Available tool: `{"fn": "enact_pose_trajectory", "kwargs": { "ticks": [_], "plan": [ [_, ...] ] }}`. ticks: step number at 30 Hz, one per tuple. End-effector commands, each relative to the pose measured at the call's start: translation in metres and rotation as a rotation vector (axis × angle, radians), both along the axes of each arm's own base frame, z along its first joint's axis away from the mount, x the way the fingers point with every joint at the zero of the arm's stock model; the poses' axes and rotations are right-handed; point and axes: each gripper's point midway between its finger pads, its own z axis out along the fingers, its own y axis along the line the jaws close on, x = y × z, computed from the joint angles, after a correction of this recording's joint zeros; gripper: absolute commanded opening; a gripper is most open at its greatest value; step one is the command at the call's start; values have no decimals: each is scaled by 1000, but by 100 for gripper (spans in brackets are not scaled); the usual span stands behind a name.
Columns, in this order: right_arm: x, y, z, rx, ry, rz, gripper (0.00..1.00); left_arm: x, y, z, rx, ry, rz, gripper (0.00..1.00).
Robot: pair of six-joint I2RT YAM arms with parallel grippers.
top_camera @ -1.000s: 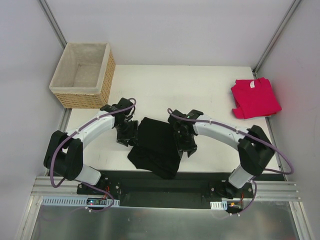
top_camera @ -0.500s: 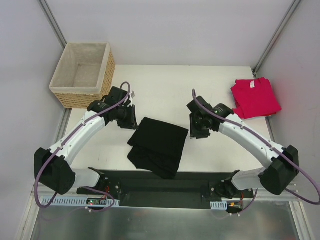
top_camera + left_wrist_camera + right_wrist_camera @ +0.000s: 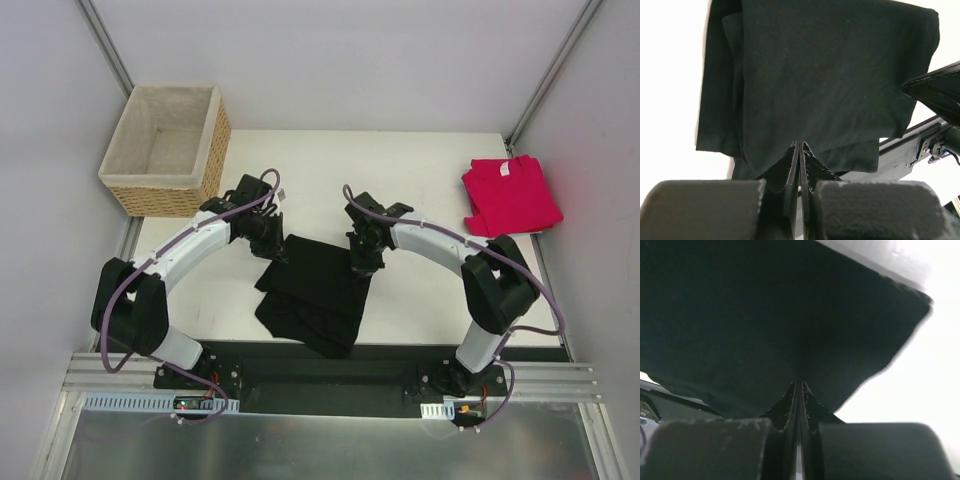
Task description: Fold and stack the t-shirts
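I see a wicker basket (image 3: 165, 150) with pale cloth inside, at the far left corner by the white table (image 3: 430, 300). It stands just behind my left arm, apart from both shirts. Along the near edge is a black base plate (image 3: 390, 365), where my arms are bolted down.

The black t-shirt (image 3: 315, 295) lies in the middle of the table, on the side near me, between my two arms. My left gripper (image 3: 274, 247) is at its far left corner. My right gripper (image 3: 360, 262) is at its far right corner. In each wrist camera the two fingers are pressed tight together, and the tips are empty, above the black cloth.

The black t-shirt is folded into a thick, uneven shape. I can see its layers stacked along the left side. Its near corner hangs over onto the black base plate. Every part I can see of it is plain black.

The pinkish-red t-shirt (image 3: 510, 195) lies folded at the far right edge of the table, well apart from both grippers. It has a small white tag on top
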Motion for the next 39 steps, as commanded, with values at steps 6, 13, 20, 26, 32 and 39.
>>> {"fn": "enact_pose_trajectory", "kwargs": {
  "ticks": [6,13,20,26,32,39],
  "plan": [
    [-3,16,-19,-23,145,-1,1,-22,-11,-56,27,175,-8,0],
    [8,11,-37,-86,185,1,1,-18,-12,-81,73,229,-12,0],
    [47,-6,-29,-143,167,-14,1,24,-32,-81,64,200,-22,0],
    [41,-16,-20,-115,171,-66,1,80,-58,-67,40,130,-56,0],
    [16,-10,-15,-4,192,-137,1,107,-78,-67,-8,148,-89,0],
    [-7,6,-1,89,182,-168,1,124,-99,-72,-71,178,-100,0]
  ]
}}
